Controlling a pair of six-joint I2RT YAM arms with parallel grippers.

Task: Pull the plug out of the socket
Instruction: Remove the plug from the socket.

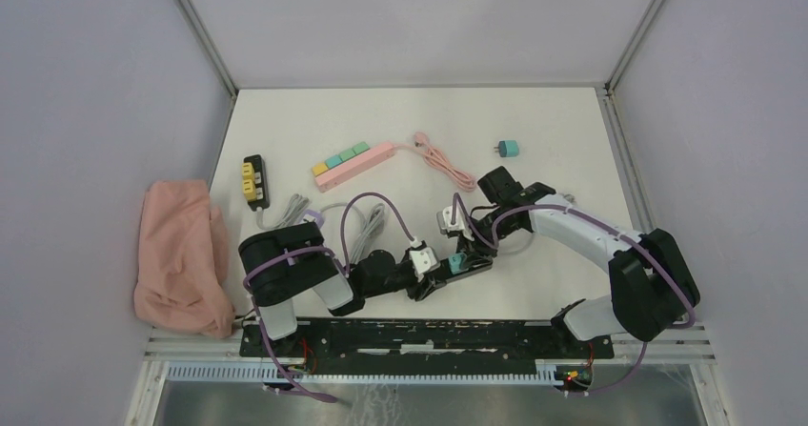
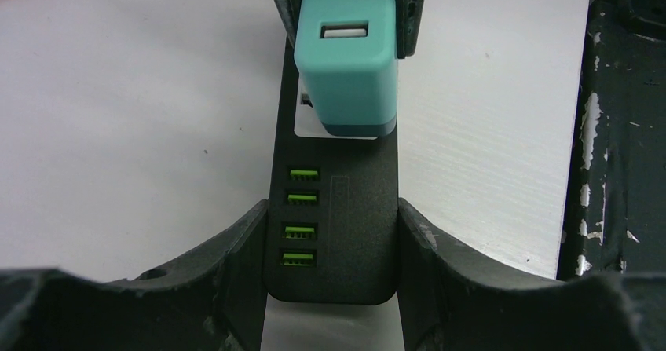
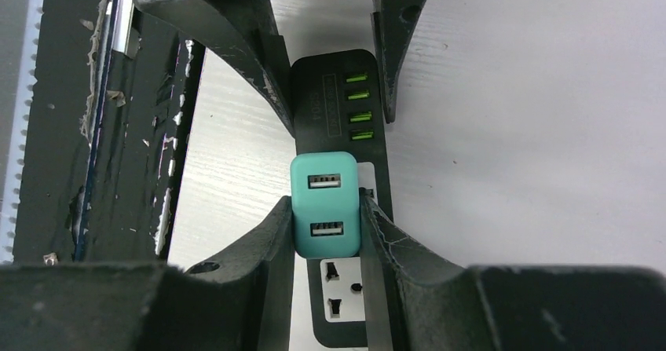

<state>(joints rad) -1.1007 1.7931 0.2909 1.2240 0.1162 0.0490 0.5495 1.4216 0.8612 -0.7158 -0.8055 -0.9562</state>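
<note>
1. Top view: the light is bright, even and diffuse, coming from overhead. The white worktop (image 1: 553, 121) is clean, with no blown patches.
2. Shadows under the right arm (image 1: 581, 228) are short and soft-edged.
3. The enclosure posts (image 1: 200, 30) lean outward toward the corners, a mild wide-angle distortion.
4. Left wrist view: the left tool (image 2: 334, 217) is underexposed. Its fingers (image 2: 228, 265) are near-black and soft at the bottom edge.
5. Same view: the plug (image 2: 345, 76) is slightly soft, while the green ports on the socket strip (image 2: 353, 210) are sharp. A streaky sheen lies on the worktop to the right.
6. Right wrist view: the right tool (image 3: 326, 210) is dark with little surface detail. The plug is crisp, and the worktop at right is nearly washed out.
</note>
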